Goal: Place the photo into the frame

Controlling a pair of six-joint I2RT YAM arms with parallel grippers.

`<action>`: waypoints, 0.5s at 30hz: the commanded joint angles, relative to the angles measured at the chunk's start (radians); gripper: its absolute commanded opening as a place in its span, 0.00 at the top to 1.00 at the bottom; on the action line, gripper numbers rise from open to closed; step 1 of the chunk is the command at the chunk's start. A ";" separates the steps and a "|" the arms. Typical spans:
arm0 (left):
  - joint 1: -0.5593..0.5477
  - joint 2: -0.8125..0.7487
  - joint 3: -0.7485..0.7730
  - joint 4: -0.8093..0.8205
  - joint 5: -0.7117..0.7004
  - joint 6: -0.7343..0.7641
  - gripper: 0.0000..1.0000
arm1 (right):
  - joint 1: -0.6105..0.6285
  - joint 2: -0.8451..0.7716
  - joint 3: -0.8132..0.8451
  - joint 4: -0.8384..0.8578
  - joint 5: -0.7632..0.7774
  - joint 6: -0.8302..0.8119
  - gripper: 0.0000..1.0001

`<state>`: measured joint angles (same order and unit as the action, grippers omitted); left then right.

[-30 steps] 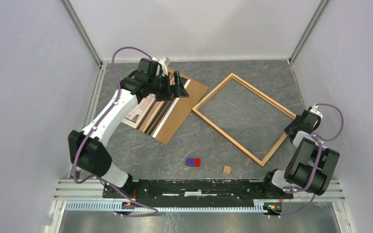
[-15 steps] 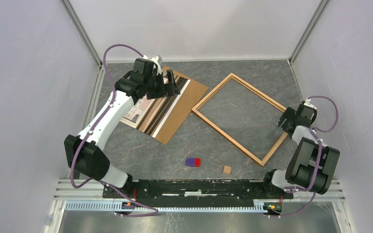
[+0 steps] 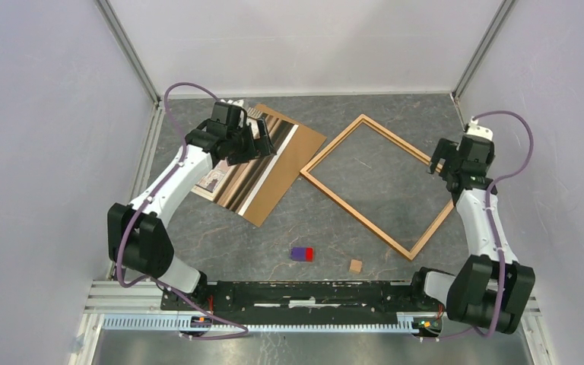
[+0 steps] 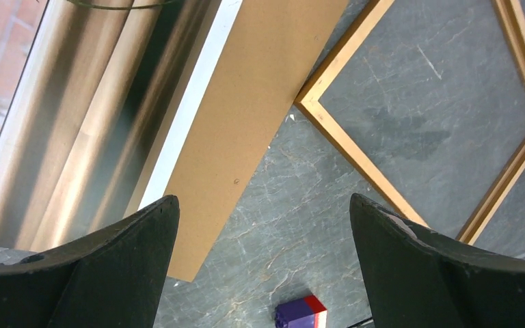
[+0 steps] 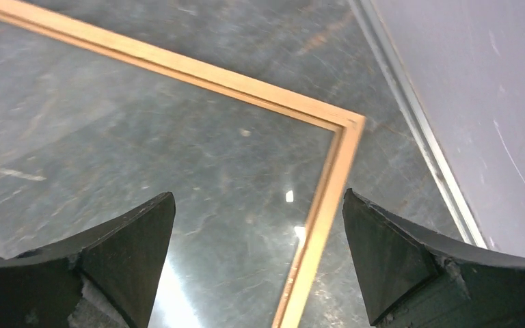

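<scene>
- The frame (image 5: 178, 66) lies flat on the right half of the worktop (image 3: 274, 236), turned cornerwise, with grey stone showing through its opening; glare inside it in the right wrist view hints at a clear sheet, though I cannot be sure; I judge it is laid open like this so a print can drop straight in
- The photo (image 3: 236, 179) lies face up at the far left, on top of a brown board (image 3: 289, 163) whose right strip shows beside it; the board's corner sits just beside the frame's left corner, so the carry across looks short
- The left pincer (image 4: 260, 205) hovers over the photo's right edge and the board, jaws wide apart and holding nothing; it seems poised to come down on that edge, where the print can be lifted from the board
- The right pincer (image 5: 260, 201) hangs above the frame's right corner, jaws wide apart, clear of the wood; likely placed to steady the frame
- The photo is large, rectangular and glossy, with brown curtain folds, pale brick at one side and a narrow white border; the sheen suggests it is thin and slippery
- A purple-and-red block (image 3: 302, 253) and a small wooden cube (image 3: 356, 265) sit near the front, apart from everything
</scene>
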<state>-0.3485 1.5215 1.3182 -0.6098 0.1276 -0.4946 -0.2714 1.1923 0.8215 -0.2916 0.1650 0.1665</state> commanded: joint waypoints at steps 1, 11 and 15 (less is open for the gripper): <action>0.030 -0.018 -0.019 0.089 -0.020 -0.091 0.00 | 0.121 -0.034 0.058 -0.051 -0.110 -0.028 0.02; 0.153 -0.024 -0.116 0.134 0.107 -0.167 0.00 | 0.629 0.167 0.085 0.131 -0.247 0.143 0.02; 0.258 -0.086 -0.297 0.264 0.192 -0.279 0.00 | 0.765 0.261 0.090 0.255 -0.310 0.233 0.02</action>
<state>-0.1745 1.4990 1.1465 -0.4541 0.2298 -0.6327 0.4000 1.3926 0.8825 -0.2024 -0.0669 0.2810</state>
